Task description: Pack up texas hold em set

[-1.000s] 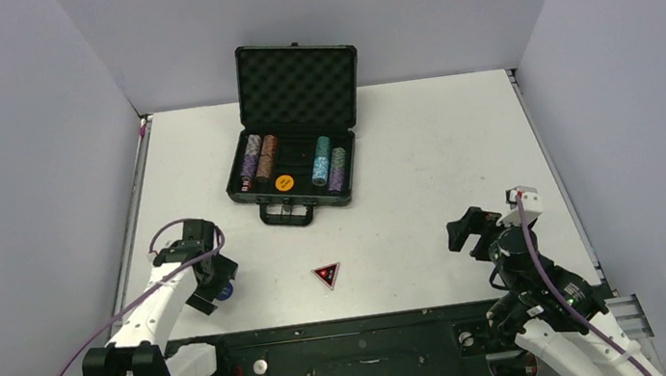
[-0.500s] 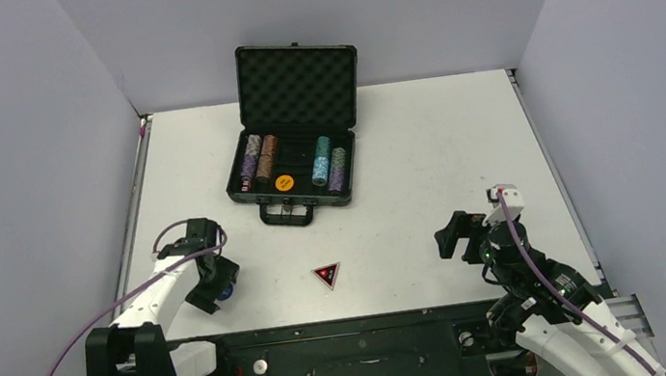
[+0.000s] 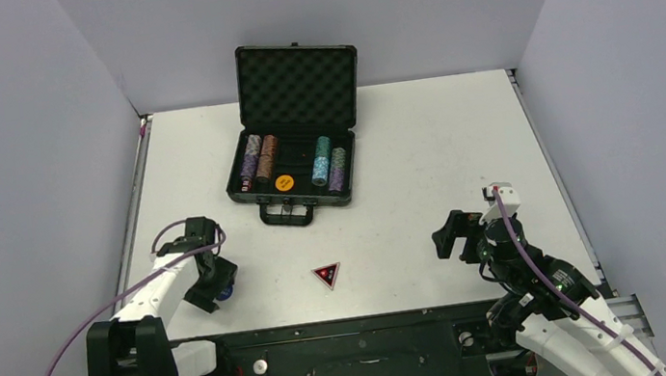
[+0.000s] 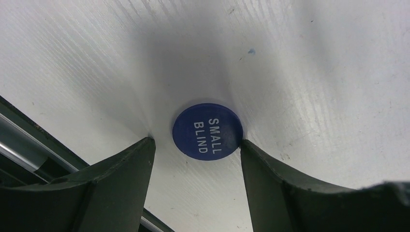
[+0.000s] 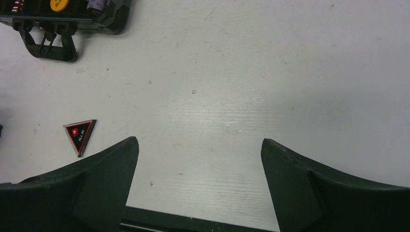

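- The blue disc (image 4: 207,130), lettered SMALL BLIND, lay flat on the counter (image 3: 420,138) near its near-left corner, just short of the dark rail along the near edge.
- The left tool (image 4: 196,144) stood over it with its jaws apart, one finger on each side of the disc. The finger on the right of the wrist view looked to be touching the disc's rim, while the other stood a little clear of it, so nothing was clamped yet.
- Being round, the disc had no long axis to line up with. The grip seemed to turn only on the jaws meeting across its full width, low enough to catch the thin edge against the counter.
- The briefcase (image 3: 298,86) sat open toward the middle of the far edge, lid upright and handle toward the arms. From the left tool it lay farther out and to the right.
- Inside it the chip stacks (image 3: 269,156) lay in rows, purple and brown on the left, teal and purple on the right. The yellow disc (image 3: 284,183) lay between them near the front wall.
- The black-red triangle (image 3: 326,274) lay flat on the counter close to the near edge, between the two arms and well apart from the blue disc.
- The right tool (image 5: 198,141) hung over the near-right part of the counter, jaws wide apart and holding nothing. The left arm was plainly the nearer one to the blue disc.
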{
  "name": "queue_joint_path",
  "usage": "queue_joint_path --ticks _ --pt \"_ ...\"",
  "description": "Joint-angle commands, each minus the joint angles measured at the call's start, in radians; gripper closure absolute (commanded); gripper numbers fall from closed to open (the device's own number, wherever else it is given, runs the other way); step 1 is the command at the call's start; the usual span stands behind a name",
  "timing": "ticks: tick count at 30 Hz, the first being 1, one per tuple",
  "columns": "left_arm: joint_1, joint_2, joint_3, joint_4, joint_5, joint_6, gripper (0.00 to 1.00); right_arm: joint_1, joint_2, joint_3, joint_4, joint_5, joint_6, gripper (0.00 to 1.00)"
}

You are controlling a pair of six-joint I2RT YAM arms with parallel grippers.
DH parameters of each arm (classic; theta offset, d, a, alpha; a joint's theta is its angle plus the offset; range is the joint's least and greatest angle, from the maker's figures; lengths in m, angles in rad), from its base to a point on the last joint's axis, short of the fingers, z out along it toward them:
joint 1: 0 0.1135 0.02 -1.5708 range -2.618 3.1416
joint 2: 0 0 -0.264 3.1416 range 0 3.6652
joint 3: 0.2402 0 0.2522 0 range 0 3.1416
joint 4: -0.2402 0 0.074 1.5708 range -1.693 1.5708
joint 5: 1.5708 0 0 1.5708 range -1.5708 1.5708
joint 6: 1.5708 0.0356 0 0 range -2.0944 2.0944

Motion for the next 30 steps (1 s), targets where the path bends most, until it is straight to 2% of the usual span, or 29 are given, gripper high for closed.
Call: queue_joint_path --ticks 1,17,30 --pt "0.015 0.017 0.006 0.073 -0.031 0.004 0.38 0.006 0.006 0.036 0.020 -0.018 -0.009 0.07" --pt "0.058 0.047 -0.043 0.189 0.006 0.051 0.38 0.006 -0.007 0.034 0.020 -0.026 -0.014 0.07" --pt "0.059 0.052 -0.138 0.312 0.045 0.017 0.47 0.006 -0.011 0.034 0.019 -0.023 -0.014 0.07"
